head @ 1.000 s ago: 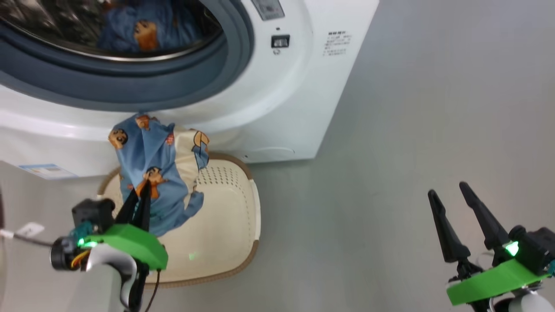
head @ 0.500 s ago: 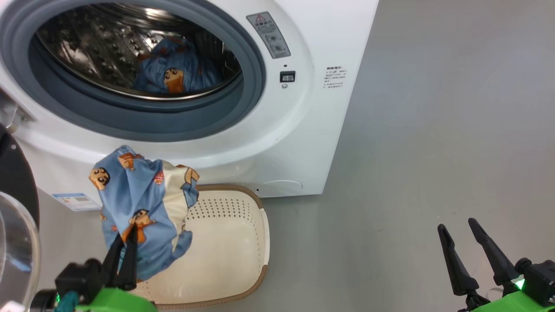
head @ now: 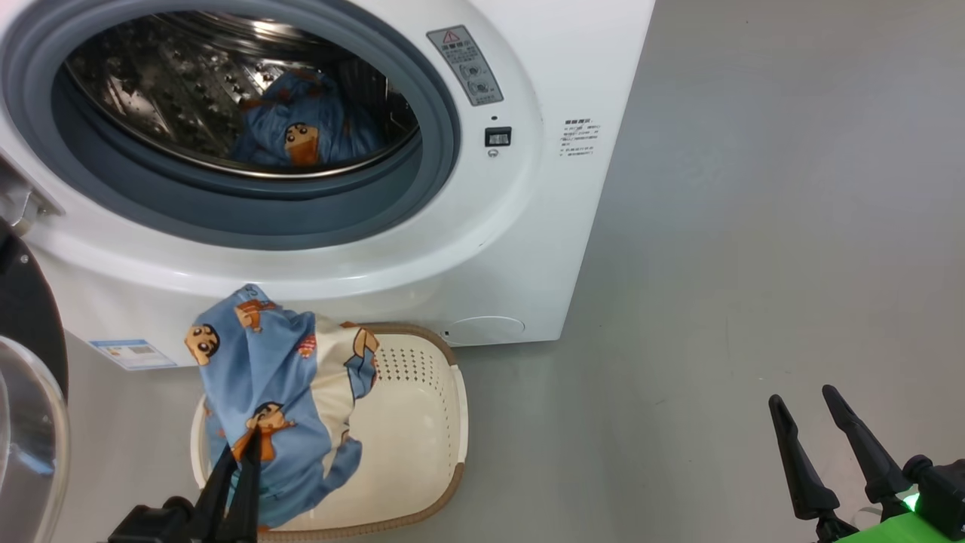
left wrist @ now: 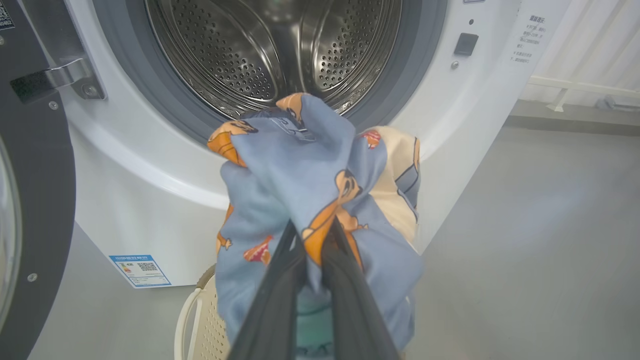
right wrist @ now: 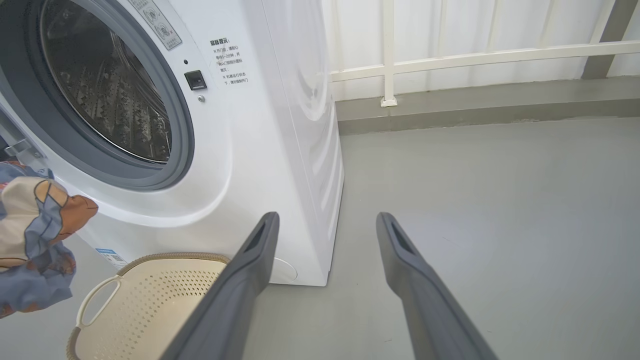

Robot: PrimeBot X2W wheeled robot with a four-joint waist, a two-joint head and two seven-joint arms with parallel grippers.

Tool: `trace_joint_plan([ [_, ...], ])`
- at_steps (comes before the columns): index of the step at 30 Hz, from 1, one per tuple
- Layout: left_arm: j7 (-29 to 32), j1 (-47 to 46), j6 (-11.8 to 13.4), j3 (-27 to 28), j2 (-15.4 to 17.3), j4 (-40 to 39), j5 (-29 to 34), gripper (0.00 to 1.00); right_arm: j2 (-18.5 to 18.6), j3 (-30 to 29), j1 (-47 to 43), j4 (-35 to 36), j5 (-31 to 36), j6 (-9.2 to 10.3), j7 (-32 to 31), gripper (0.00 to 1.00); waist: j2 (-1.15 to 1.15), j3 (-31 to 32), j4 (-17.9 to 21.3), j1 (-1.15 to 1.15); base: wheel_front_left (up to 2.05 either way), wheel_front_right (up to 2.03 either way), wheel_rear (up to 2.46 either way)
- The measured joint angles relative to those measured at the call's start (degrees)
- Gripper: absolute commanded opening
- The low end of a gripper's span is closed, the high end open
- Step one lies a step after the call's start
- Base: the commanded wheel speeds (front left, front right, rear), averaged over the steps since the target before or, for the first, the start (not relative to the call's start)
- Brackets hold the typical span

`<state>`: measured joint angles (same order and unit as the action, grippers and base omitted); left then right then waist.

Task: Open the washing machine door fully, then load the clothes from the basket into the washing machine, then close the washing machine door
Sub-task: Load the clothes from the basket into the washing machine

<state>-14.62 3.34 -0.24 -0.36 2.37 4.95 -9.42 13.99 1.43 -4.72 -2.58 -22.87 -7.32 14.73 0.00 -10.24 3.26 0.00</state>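
My left gripper (head: pixel 252 437) is shut on a light-blue cartoon-print garment (head: pixel 279 392), held up above the cream basket (head: pixel 422 422) in front of the washing machine (head: pixel 528 226). In the left wrist view the same garment (left wrist: pixel 310 190) hangs from the pinched fingertips (left wrist: pixel 312 235) just below the drum opening (left wrist: pixel 270 50). Another blue garment (head: pixel 309 132) lies inside the steel drum. The washing machine door (head: pixel 26 377) stands swung open at the left edge. My right gripper (head: pixel 803 400) is open and empty over the floor at the lower right, also seen in the right wrist view (right wrist: pixel 325 225).
Grey floor (head: pixel 754 226) stretches to the right of the machine. A white railing and wall (right wrist: pixel 475 50) stand behind it. A blue label sticker (head: pixel 132 353) sits low on the machine front. The basket (right wrist: pixel 150 305) looks empty inside.
The head camera tilted up, bringing the whole drum opening into view. My left gripper with the garment has shifted slightly right relative to the basket over the last half second. The right gripper stays open.
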Motion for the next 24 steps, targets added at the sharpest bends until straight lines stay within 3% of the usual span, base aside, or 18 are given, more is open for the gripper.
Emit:
trace_joint_plan([
  [11, 0.0, -6.1, -1.1, 0.4, 0.0, 0.8, -0.9, 0.0, -0.3, 0.1, 0.3, 0.2, 0.0, 0.0, 0.0, 1.0, 0.0, -2.3, 0.4, 0.0, 0.0, 0.0, 0.0],
  [24, 0.0, -29.6, -4.1, 5.6, -0.3, 9.9, -0.4, 0.0, -1.1, 1.7, 6.0, 0.8, 0.0, -0.01, 0.0, 1.0, 0.0, -9.1, 2.2, 0.01, 0.0, 0.0, 0.0],
])
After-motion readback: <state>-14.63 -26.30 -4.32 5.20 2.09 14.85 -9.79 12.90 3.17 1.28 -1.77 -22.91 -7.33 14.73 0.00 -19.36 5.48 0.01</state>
